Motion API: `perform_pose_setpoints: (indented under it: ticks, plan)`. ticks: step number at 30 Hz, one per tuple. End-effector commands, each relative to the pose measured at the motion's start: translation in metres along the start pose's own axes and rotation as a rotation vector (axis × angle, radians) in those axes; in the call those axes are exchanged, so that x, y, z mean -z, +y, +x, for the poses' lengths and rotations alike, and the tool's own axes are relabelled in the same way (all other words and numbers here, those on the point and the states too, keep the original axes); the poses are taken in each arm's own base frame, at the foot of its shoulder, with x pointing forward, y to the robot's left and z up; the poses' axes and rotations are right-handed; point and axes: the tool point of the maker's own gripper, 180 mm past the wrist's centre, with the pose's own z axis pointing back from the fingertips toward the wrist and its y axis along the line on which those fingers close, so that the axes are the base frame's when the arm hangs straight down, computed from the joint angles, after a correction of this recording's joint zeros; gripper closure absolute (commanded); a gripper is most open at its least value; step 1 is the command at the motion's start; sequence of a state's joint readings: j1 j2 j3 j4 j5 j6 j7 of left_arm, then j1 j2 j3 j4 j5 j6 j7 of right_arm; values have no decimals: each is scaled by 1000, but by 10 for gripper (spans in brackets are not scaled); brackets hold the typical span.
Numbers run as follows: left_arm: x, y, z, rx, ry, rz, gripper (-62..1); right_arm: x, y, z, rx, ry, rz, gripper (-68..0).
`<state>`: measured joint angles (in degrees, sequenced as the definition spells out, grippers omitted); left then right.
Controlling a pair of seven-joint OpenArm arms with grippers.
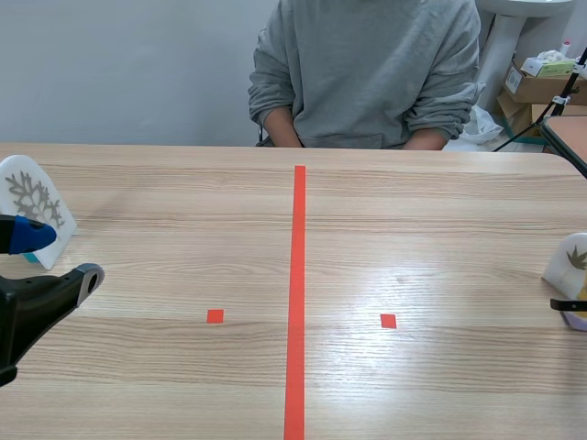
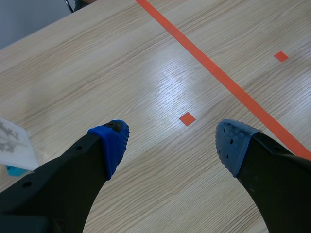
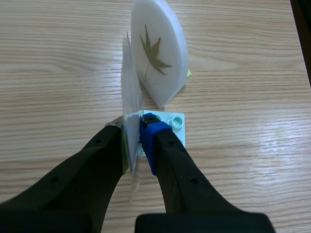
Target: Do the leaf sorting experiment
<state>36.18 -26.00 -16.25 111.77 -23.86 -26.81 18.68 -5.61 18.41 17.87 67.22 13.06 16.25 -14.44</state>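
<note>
My right gripper is shut on the lower edge of a thin translucent leaf card, seen edge-on and held upright. Just ahead of it stands a white rounded card with a maple leaf. A pale green studded base lies under the fingertips. In the scene view the maple leaf card stands at the table's right edge. My left gripper hangs open over bare wood at the left. Beside it stands a white card with a feathery leaf on a teal base.
A person in a grey sweatshirt sits across the table, forearms at its far edge. An orange-red tape line splits the table, with one small tape square on each side. Boxes stand off the back right.
</note>
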Motion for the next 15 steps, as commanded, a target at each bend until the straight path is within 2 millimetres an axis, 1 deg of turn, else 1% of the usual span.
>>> perform_pose_setpoints:
  ticks: [1,3,5,12,15]
  plan:
    - [0,-2,6,-7,-24,-2,-402,0,-4,16,-11,-41,-6,-28]
    - [0,-2,6,-7,-24,-2,-402,0,-4,16,-12,-41,-7,-52]
    - [0,-2,6,-7,-24,-2,-402,0,-4,16,-15,-40,-7,-97]
    - [0,-2,6,-7,-24,-2,-402,0,-4,17,-15,-45,-6,-312]
    - [0,-2,6,-7,-24,-2,-402,0,-4,18,-16,-48,-6,-372]
